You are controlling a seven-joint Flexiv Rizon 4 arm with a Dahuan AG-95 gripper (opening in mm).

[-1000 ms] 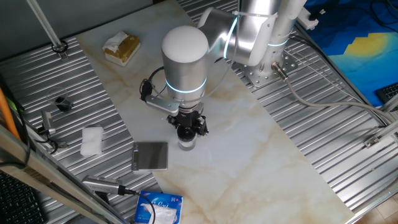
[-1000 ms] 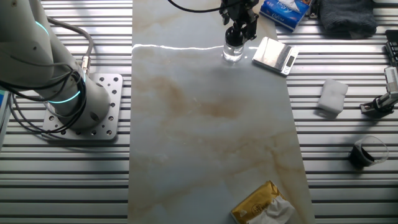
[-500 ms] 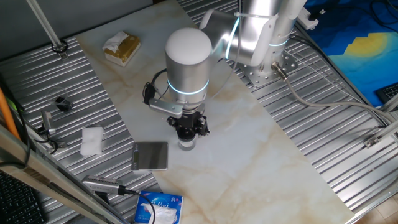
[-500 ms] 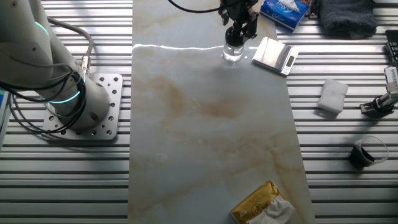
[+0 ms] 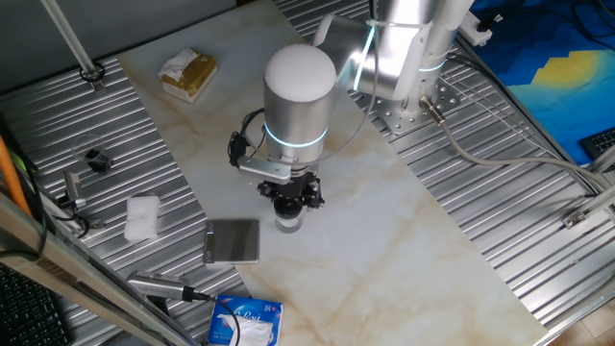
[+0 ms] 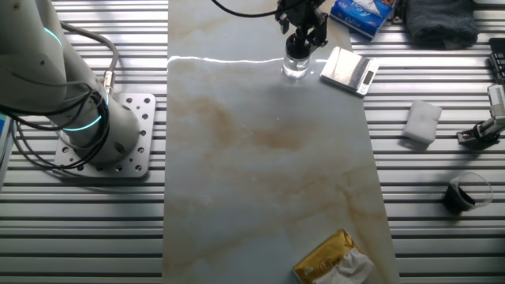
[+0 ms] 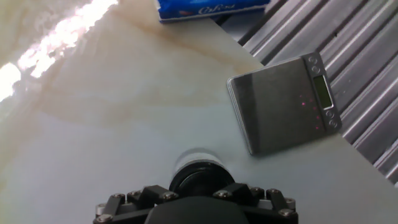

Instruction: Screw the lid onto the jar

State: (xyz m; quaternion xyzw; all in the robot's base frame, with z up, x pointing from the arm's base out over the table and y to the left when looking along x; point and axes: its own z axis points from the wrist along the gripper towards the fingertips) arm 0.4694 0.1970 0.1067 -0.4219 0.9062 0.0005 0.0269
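The small clear glass jar stands upright on the marble board, right of the grey scale; it also shows in the other fixed view. The black lid sits on top of the jar, whose clear rim peeks out beyond it. My gripper points straight down over the jar and is shut on the lid; it also shows in the other fixed view. In the hand view the black finger blocks hide most of the lid.
A grey square scale lies close beside the jar. A blue packet lies at the board's near end, a white sponge block and a small clear cup with dark contents on the ribbed metal, a yellow packet far off.
The arm's big white joint has swung a little to the right above the jar, turning the hand. The gripper has stayed on the lid and the jar has not shifted.
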